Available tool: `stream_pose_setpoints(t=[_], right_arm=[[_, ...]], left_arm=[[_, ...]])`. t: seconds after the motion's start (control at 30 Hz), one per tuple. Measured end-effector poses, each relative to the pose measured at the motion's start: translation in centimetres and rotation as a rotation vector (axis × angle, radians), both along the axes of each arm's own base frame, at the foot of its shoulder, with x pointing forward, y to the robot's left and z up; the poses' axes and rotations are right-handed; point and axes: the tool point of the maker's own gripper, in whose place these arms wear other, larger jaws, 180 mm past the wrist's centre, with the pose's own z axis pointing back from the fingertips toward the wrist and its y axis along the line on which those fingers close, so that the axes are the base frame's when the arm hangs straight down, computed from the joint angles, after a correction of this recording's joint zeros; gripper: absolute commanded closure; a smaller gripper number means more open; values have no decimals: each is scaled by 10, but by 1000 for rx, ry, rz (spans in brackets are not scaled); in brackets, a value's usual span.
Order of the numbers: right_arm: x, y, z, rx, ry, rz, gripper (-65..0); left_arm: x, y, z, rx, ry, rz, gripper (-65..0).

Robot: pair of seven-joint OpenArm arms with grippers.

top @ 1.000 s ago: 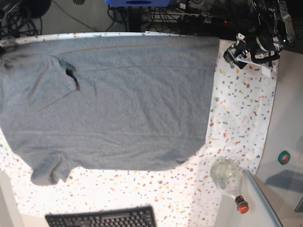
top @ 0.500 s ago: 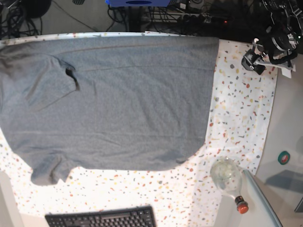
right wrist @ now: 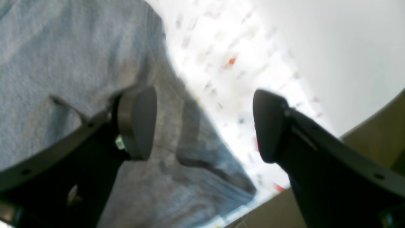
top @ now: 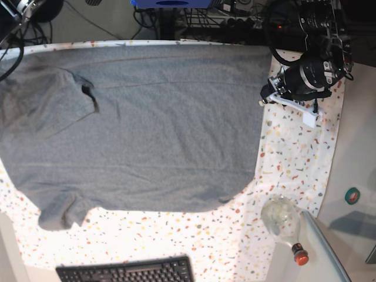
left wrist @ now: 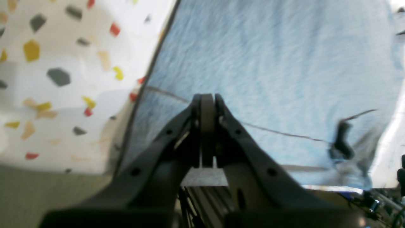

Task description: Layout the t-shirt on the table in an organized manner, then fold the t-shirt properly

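A: Status? 
B: t-shirt (top: 135, 126) spread flat on the table (top: 299, 153), one sleeve tucked; no folds yet. 
A: Grippers? 
B: left gripper (left wrist: 207, 104) closed empty beside the hem; right gripper (right wrist: 202, 126) wide open, empty, over a sleeve.

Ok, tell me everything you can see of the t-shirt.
The t-shirt is plain heather-grey soft knit, short-sleeved, with no print. It lies spread flat across most of the table, hem toward the base view's right, collar end toward the left. One sleeve is folded over the body at upper left, the other sticks out at lower left. Light wrinkles run across the body. The left hand, shut, sits at the hem edge; it pinches no cloth. The right hand is open above a sleeve.
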Motion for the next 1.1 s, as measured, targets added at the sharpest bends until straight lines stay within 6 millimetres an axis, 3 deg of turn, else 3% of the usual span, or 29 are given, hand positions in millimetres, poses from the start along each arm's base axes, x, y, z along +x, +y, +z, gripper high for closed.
stream_pose_setpoints(t=[0.13, 0.33, 0.67, 0.83, 1.1], right_arm=[[9, 2, -3, 20, -10, -5, -447], [8, 7, -14, 53, 7, -10, -447], [17, -2, -5, 8, -51, -11, -447], [16, 1, -19, 33, -50, -19, -447], [5, -17, -38, 31, -47, -53, -447]], left_arm=[[2, -16, -1, -34, -7, -18, 0], [0, -13, 0, -22, -5, -21, 0], [-10, -11, -5, -19, 18, -14, 0], [-11, -11, -5, -20, 19, -14, 0], [-10, -11, -5, -20, 18, -13, 0]])
